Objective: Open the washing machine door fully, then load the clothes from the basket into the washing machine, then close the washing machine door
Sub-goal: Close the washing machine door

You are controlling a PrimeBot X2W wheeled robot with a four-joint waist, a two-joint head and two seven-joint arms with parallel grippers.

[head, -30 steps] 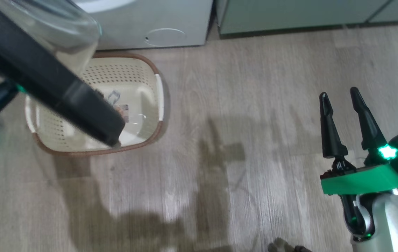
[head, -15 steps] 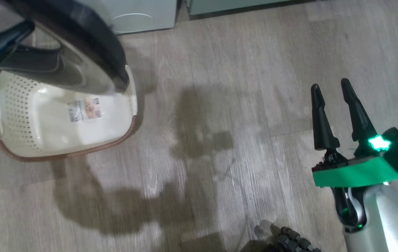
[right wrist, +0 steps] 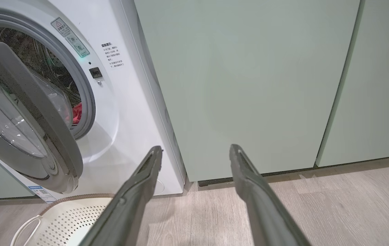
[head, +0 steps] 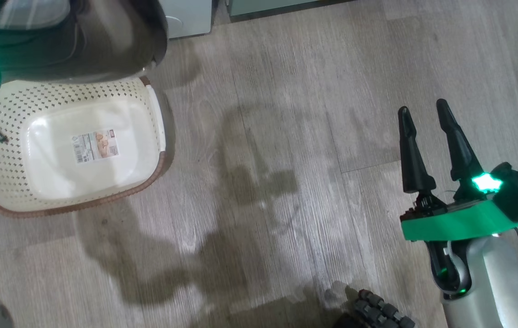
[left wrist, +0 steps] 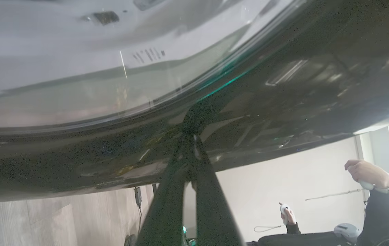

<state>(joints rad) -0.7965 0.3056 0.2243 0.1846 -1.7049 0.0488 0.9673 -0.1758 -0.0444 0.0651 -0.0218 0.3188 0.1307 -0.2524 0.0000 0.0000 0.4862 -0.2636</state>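
Left gripper, its two dark fingers pressed together with nothing between them, sets its tips against the glossy black rim of the washing machine door. The right gripper hangs over bare floor well to the right of the basket, its fingers spread and empty. The basket stands on the floor just in front of the washing machine, with nothing in it but its paper label. A patch of red, the clothes, shows inside the drum behind the partly open door. Loading therefore looks finished, and the step in hand is judged to be the closing push.

To do it well, the left gripper should press on the rim at the side away from the hinge, where the door turns most easily. It should follow the door's arc rather than drive straight, so the tips do not skid off the glossy black toward the glass bowl. The push should carry through until the latch catches, since a door merely resting on the gasket would not count as closed. The red fabric sits near the mouth of the drum, so it is worth making sure none gets nipped in the seal. The right gripper is best kept clear of the swing.
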